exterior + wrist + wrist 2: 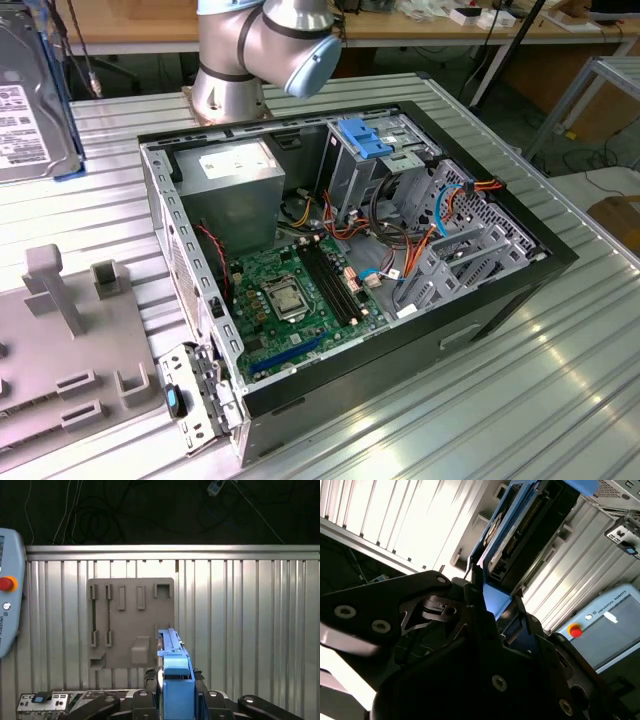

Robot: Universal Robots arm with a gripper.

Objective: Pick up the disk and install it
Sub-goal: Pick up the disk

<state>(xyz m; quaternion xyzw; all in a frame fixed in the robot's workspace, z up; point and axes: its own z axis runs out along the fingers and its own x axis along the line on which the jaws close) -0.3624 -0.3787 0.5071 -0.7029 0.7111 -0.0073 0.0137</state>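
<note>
The black pincer (178, 700) is clamped on the flat grey metal disk (170, 642) in its blue plastic carrier, which stands edge-on between its fingers in both wrist views. In the exterior view the disk (28, 105) hangs at ten o'clock from the open black computer case (480, 300), apparently clear of the ribbed metal table (520, 400).

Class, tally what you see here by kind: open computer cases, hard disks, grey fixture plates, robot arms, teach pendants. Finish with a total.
open computer case: 1
disk: 1
grey fixture plate: 1
robot arm: 1
teach pendant: 1
Total: 5
</note>
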